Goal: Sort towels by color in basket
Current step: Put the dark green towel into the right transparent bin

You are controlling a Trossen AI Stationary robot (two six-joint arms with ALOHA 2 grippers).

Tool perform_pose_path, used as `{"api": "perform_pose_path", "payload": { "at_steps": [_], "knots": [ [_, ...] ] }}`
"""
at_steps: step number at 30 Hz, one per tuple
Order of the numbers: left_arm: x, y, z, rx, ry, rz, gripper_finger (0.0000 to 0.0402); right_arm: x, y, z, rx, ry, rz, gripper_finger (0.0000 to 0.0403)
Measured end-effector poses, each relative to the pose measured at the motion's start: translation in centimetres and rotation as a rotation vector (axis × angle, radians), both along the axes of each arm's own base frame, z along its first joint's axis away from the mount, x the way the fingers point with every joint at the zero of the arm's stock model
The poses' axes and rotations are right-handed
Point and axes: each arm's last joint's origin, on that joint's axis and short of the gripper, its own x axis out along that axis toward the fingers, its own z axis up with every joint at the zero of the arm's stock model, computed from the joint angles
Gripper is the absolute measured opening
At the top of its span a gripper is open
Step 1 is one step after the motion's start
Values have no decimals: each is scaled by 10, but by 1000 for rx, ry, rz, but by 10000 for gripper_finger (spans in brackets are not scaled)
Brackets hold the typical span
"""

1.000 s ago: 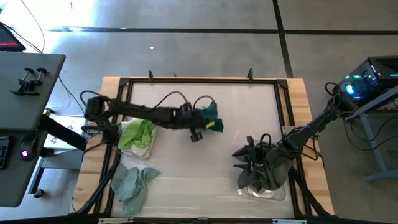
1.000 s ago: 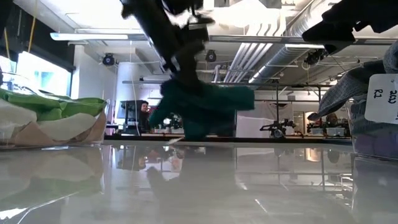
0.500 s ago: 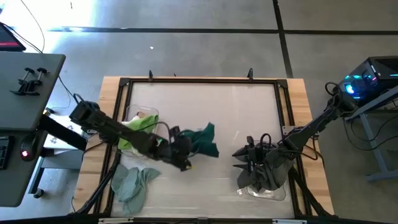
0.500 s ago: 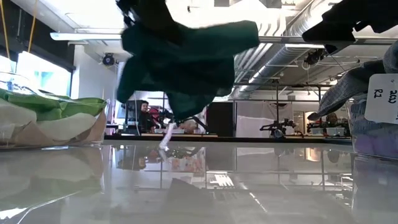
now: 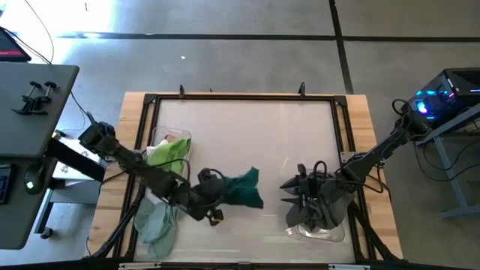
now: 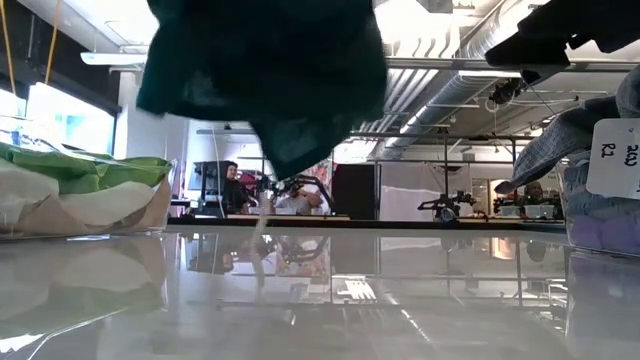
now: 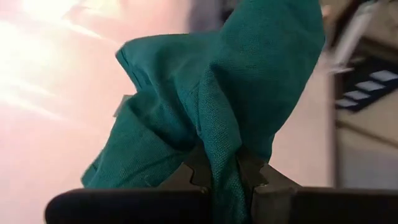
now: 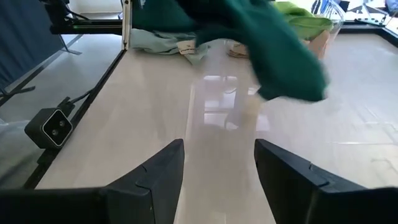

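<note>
From above, the left gripper (image 5: pixel 212 201) has swung back toward the table's near edge since a second ago, carrying the dark green towel (image 5: pixel 241 188) a short way, still over mid-table, while the lime green towel (image 5: pixel 166 156) stays in its container and the right gripper (image 5: pixel 300 196) waits over the right basket (image 5: pixel 321 229). At table height, the dark green towel (image 6: pixel 268 75) now hangs higher and nearer, clear of the tabletop. The left wrist shows the fingers (image 7: pixel 198 176) pinched tight on the dark green towel (image 7: pixel 217 106); the right wrist shows its fingers (image 8: pixel 155 171) spread wide, the dark green towel (image 8: pixel 273 46) ahead.
</note>
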Motion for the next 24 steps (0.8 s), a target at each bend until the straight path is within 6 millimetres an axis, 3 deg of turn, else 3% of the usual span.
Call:
{"api": "perform_pose_path", "payload": {
  "at_steps": [6, 11, 18, 24],
  "knots": [
    [0, -19, 10, -97, -118, -62, 8, 2, 4, 8, -15, -68, 111, 194],
    [-2, -23, 10, -91, -137, -45, 8, 4, 12, 23, -67, -236, 330, 195],
    [4, -16, 6, -87, -125, 7, 8, 5, 18, 46, -169, -481, 503, 242],
    [17, -1, -4, -87, -104, 76, 8, 23, 26, 55, -364, -531, 462, 278]
  ]
}}
